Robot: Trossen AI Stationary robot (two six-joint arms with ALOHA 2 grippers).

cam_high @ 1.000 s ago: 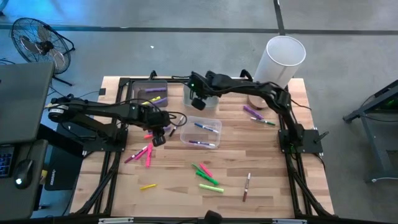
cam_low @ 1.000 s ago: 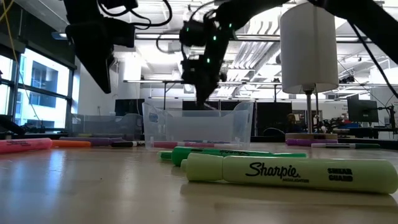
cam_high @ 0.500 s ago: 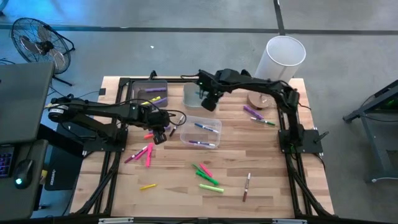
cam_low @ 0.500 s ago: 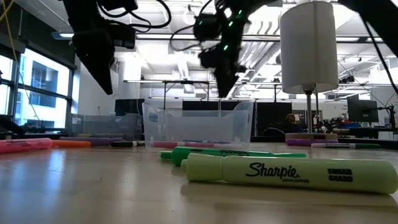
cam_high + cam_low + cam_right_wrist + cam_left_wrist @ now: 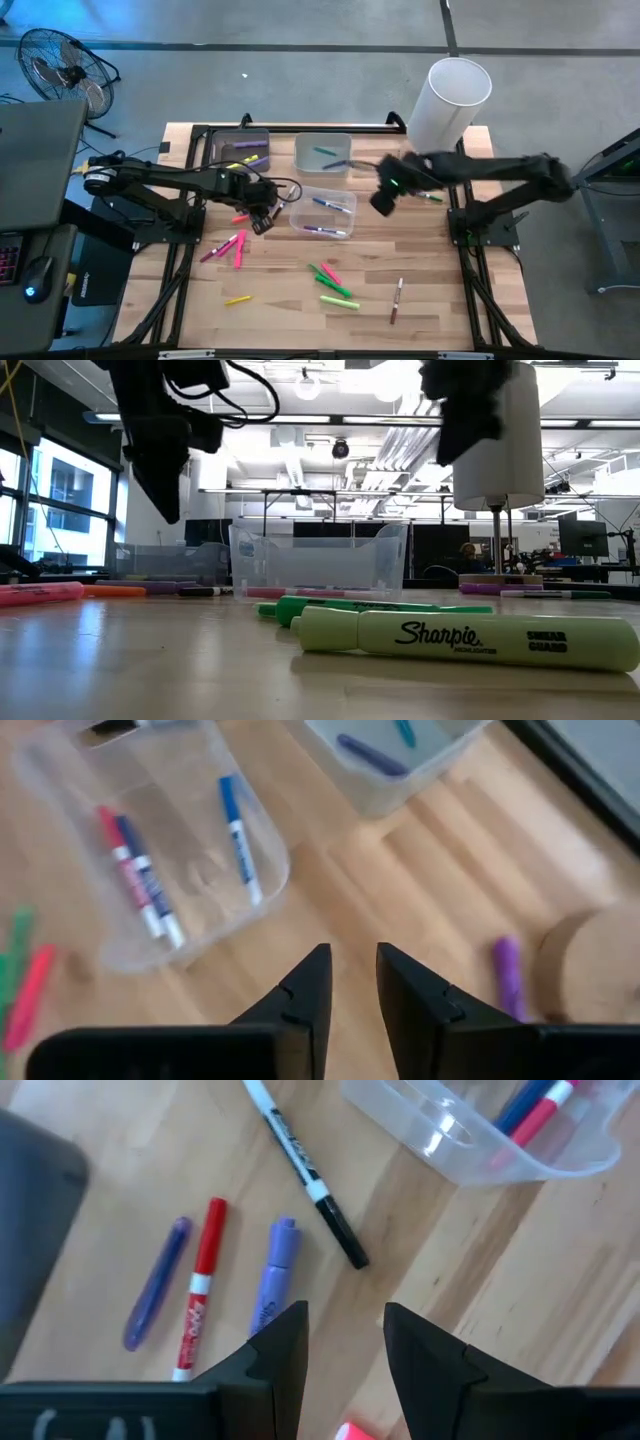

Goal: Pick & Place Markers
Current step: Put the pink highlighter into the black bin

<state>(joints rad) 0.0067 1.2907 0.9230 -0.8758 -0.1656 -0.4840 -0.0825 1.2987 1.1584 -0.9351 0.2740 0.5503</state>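
Observation:
Markers lie scattered on the wooden table: pink ones point(image 5: 232, 246), green ones point(image 5: 335, 285), a yellow one point(image 5: 237, 299) and purple ones point(image 5: 410, 183). My left gripper point(image 5: 262, 222) hangs open over bare wood left of the middle clear bin point(image 5: 322, 213). Just beyond its fingers lie two purple markers point(image 5: 275, 1275), a red one point(image 5: 200, 1285) and a white-barrelled one point(image 5: 305, 1170). My right gripper point(image 5: 383, 200) hovers right of that bin, its fingers point(image 5: 350, 970) a little apart with nothing between them.
The middle clear bin holds blue and red markers point(image 5: 135, 885). A second clear bin point(image 5: 323, 153) at the far edge holds a teal and a purple marker. A grey bin point(image 5: 243, 150) stands far left. A white cylinder point(image 5: 452, 100) on a round base stands far right.
My right gripper has swung away from above the far clear bin, toward the table's right and near edges, rising a little and rolling. The far bin, which it covered before, now shows a teal and a purple marker.

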